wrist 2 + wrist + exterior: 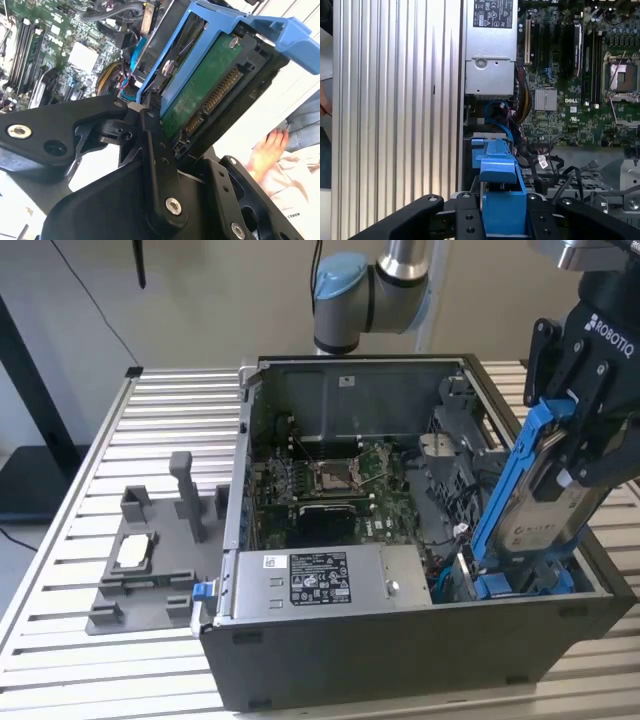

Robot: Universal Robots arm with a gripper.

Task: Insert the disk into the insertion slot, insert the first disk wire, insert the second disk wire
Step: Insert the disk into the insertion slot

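My gripper (588, 435) is shut on the disk (548, 508), a silver drive with a white label in a bright blue carrier (512, 475). The disk stands steeply tilted over the case's corner at the exterior view's right. Its lower end sits at the insertion slot (512, 585), a grey cage with blue tabs. In the second wrist view the disk's green underside (200, 85) and connector show between black fingers (156, 150). The first wrist view looks down the carrier (502, 197) toward the slot (487, 142). A blue cable (498, 111) and dark wires (542, 162) lie loose beside it.
The dark grey computer case (400, 650) lies open on a slatted metal table (170, 420). Inside are the silver power-supply box (320, 580) and the green motherboard (340, 480). A grey fixture (150, 560) stands at the exterior view's left. A person's hand (265, 150) shows beyond the case.
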